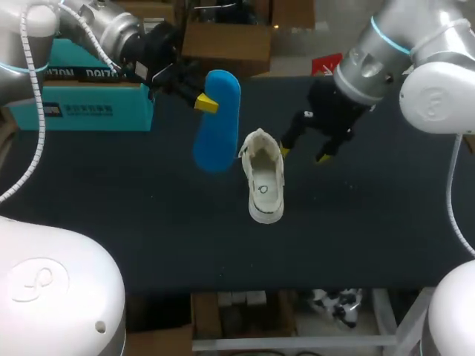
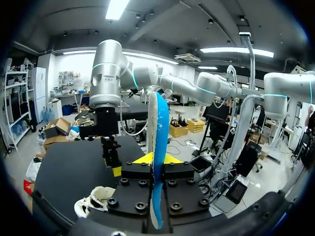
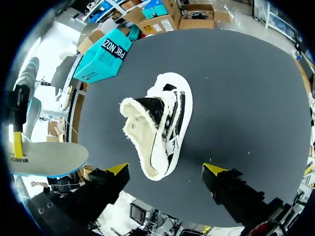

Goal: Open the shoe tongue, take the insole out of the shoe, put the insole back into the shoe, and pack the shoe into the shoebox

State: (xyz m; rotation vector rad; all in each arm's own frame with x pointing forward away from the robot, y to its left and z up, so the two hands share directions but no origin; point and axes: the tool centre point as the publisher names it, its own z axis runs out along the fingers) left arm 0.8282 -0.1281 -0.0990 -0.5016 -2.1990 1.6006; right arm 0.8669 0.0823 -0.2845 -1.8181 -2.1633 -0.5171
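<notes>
The left gripper (image 1: 202, 101) is found closed on the blue insole (image 1: 217, 122), with both yellow-tipped fingers pressed against its two faces. In the left wrist view the insole (image 2: 157, 147) is seen edge-on between the fingers and extends well beyond them. It is held off the dark table (image 1: 371, 245), beside the shoe (image 1: 264, 185) but apart from it. The shoe is noted lying on the table near its middle, with its pale fleecy lining exposed. The right gripper (image 1: 305, 153) is held above the table just beside the shoe, its fingers spread wide and nothing grasped. In the right wrist view one end of the shoe (image 3: 157, 123) is seen beneath the gap. The teal shoebox (image 1: 82, 100) is recorded at the table's far left corner, well apart from the shoe.
</notes>
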